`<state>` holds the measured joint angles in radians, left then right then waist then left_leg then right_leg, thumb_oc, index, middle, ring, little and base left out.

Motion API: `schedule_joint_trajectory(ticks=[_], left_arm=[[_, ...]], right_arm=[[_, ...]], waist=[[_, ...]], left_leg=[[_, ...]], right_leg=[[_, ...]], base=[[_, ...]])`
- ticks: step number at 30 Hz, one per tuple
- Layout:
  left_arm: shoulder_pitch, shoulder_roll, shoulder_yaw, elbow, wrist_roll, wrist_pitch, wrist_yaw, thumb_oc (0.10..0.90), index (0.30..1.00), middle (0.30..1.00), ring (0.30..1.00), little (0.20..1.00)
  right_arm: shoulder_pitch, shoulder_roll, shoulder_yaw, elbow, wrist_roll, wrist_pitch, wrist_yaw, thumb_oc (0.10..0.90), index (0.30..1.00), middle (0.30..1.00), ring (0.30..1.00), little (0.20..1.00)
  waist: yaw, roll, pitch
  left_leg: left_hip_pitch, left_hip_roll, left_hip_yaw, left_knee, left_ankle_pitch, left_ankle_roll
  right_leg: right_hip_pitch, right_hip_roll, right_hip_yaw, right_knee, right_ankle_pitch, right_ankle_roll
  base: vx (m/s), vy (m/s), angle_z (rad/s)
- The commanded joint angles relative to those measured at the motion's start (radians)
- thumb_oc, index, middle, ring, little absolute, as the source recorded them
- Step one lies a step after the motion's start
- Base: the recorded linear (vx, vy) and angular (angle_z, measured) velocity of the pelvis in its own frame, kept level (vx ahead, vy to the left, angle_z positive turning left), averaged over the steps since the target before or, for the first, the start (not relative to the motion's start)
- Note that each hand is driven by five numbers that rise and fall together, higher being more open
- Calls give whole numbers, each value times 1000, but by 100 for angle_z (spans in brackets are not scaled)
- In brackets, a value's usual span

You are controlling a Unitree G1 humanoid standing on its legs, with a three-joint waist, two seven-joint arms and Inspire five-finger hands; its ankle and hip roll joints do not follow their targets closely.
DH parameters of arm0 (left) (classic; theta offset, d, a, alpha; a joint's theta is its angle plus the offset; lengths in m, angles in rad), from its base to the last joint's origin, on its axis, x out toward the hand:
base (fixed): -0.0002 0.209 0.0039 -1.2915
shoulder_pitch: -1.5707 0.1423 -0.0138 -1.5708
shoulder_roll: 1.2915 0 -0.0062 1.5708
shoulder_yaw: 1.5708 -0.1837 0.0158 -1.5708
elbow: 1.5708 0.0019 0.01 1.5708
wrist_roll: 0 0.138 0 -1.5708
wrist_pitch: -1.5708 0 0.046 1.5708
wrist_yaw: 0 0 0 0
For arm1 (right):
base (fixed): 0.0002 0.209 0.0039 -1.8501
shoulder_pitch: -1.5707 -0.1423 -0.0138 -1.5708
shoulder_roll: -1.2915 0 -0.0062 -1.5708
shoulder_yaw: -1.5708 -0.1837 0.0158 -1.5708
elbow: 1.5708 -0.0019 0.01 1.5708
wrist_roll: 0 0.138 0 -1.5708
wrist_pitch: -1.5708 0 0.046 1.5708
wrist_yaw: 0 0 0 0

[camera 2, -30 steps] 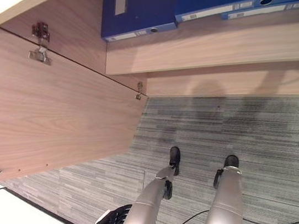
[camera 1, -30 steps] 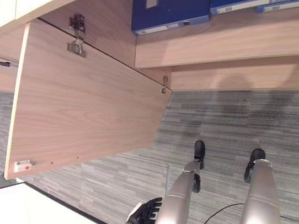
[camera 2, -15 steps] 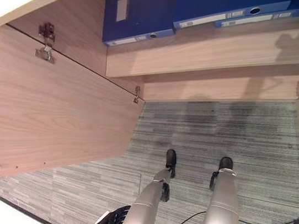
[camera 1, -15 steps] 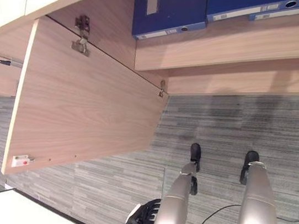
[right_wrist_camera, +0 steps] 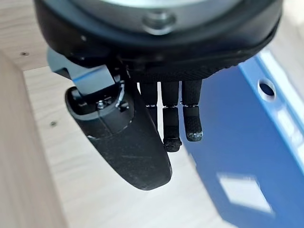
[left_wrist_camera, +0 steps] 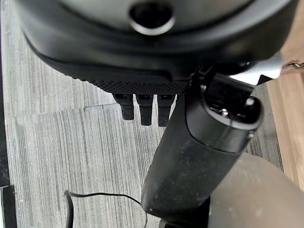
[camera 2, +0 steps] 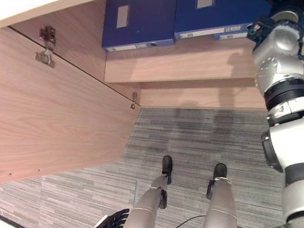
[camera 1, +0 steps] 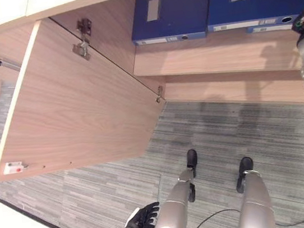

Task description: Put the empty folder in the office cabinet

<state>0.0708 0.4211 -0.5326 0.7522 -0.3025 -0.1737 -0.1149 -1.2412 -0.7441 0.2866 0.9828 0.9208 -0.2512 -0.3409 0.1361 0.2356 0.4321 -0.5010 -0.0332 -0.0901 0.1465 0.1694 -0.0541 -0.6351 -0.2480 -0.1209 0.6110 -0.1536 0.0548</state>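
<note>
Up at the cabinet shelf (camera 2: 190, 63), the right robot hand (right_wrist_camera: 166, 118) has curled fingers and grips nothing, hovering just over a blue folder (right_wrist_camera: 247, 156) lying flat, so that arm is the near one. Two more folders (camera 2: 138, 16) lie alongside, spines facing out toward the robot. Down by the floor (camera 1: 211, 134), the left robot hand (camera 1: 140, 222) hangs loose and empty, well away, beside the open door (camera 1: 77, 107).

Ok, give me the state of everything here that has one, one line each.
Cabinet door: swung wide open.
Blue folders: lying flat on the cabinet shelf, side by side, closed.
Right hand: closed, fingers curled, raised at the shelf above a blue folder, holding nothing.
Left hand: open, hanging low by the carpet, holding nothing.
</note>
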Motion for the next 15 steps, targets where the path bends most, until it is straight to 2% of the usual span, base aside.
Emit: schedule_joint_trajectory(ticks=[1, 8, 12, 13, 15], left_arm=[[-15, -14, -9, 8, -50, -25, -3, 800, 900, 900, 900, 900], [-71, -71, 31, 59, -17, -26, 26, 800, 900, 900, 900, 900], [-86, -100, 60, 73, -20, -30, 36, 800, 900, 900, 900, 900], [-85, -99, 59, 73, -20, -30, 36, 800, 900, 900, 900, 900], [-80, -120, 90, 95, -19, -25, 35, 800, 900, 900, 900, 900]], right_arm=[[-3, -62, -25, -177, 4, -146, 14, 400, 300, 300, 300, 300], [352, 54, -191, -435, -84, -195, 2, 400, 300, 300, 300, 300], [529, 121, -258, -469, -113, -200, 8, 400, 300, 300, 300, 300], [531, 121, -259, -471, -114, -200, 7, 400, 300, 300, 300, 300], [687, 179, -303, -500, -124, -197, 25, 400, 300, 300, 300, 300]], waist=[[-2, -41, -16], [-49, -75, -20], [-81, -89, -28], [-80, -90, -28], [-112, -109, -36]], left_leg=[[86, 36, -56, 39, -208, -31], [133, 64, -47, -6, -198, -30], [166, 91, -28, -42, -189, -33], [167, 91, -28, -43, -189, -34], [204, 117, -4, -50, -189, -39]], right_leg=[[101, 16, -46, -101, -41, 15], [149, 40, -44, -166, -18, 12], [168, 59, -33, -202, -7, 13], [169, 60, -32, -202, -6, 13], [194, 81, -13, -221, -8, 11]], base=[[13, 7, -8], [21, -9, -6], [28, -30, -15], [38, -53, -29], [62, -84, -25]])
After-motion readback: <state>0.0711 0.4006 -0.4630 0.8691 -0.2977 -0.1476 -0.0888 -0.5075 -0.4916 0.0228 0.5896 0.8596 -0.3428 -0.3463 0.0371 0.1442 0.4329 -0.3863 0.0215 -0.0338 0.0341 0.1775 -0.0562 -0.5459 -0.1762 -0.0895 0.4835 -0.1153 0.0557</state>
